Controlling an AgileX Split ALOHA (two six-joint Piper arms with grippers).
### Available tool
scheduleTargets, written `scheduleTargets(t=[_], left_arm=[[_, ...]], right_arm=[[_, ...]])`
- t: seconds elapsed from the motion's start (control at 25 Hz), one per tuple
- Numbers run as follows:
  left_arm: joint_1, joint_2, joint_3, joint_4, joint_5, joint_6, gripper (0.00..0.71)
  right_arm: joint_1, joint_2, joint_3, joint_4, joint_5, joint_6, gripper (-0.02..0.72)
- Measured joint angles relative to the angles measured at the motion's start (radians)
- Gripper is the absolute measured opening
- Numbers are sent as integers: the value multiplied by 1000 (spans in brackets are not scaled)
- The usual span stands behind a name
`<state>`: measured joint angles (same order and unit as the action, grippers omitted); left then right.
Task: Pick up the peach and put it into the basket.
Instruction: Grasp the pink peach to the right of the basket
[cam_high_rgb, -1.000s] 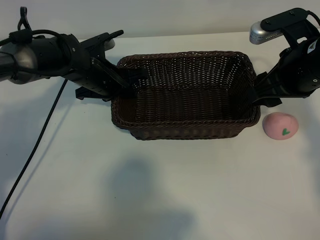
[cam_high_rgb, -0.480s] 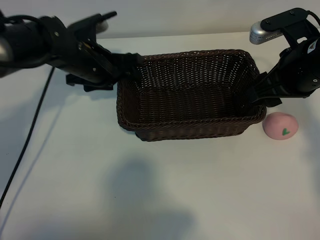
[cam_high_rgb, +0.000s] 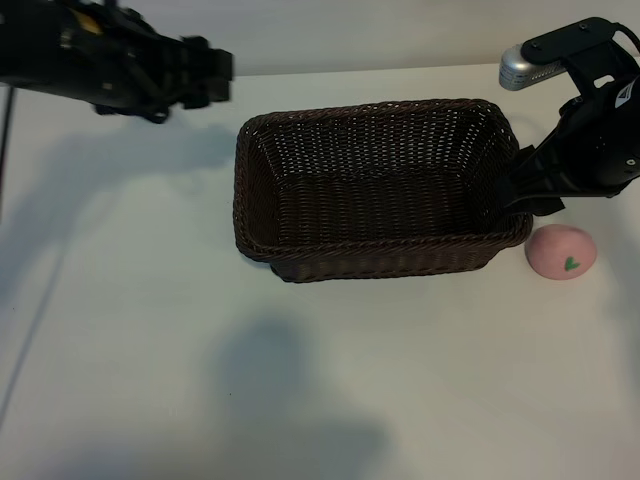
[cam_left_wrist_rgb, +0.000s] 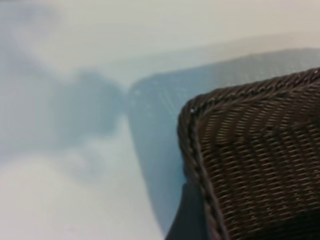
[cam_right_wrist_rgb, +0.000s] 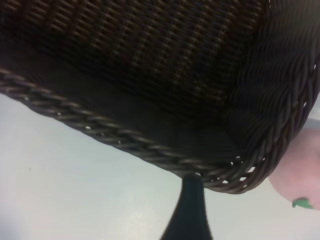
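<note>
The basket (cam_high_rgb: 380, 190) sits on the white desk (cam_high_rgb: 300, 380), in the middle toward the far side; it is dark brown and woven, with a braided rim, and nothing lies inside it; the peach (cam_high_rgb: 561, 251) rests on the desk just beside the basket's near right corner, small and pink with a little green mark on it; no tool holds it.

The left tool (cam_high_rgb: 205, 75) is up at the far left, apart from the basket and off its far left corner; its arm reaches in from the left edge; I cannot tell if this tool is wide or narrow, because its fingers do not show clearly.

The right tool (cam_high_rgb: 520, 185) is at the basket's right end, right by the rim, a bit farther back than the peach; its fingers look spread apart around the basket's right wall; one dark finger (cam_right_wrist_rgb: 187, 212) shows outside the rim in the right wrist view, with the peach (cam_right_wrist_rgb: 300, 175) close by; I cannot tell if the fingers press on the wall.
</note>
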<state>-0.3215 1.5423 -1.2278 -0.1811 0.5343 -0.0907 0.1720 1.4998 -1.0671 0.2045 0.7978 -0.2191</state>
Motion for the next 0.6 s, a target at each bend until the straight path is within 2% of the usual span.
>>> scheduleTargets(t=[0.2, 0.32, 0.44, 0.6], left_arm=[[0, -88, 0, 136, 64, -68, 618], [0, -146, 0, 174, 103, -65, 611], [0, -233, 0, 208, 153, -50, 604], [0, -375, 0, 327, 242, -53, 597]], right_arm=[[0, 0, 0, 1, 5, 0, 595], [0, 0, 0, -6, 22, 0, 595], [0, 0, 0, -26, 32, 8, 595], [0, 0, 0, -52, 37, 26, 595]])
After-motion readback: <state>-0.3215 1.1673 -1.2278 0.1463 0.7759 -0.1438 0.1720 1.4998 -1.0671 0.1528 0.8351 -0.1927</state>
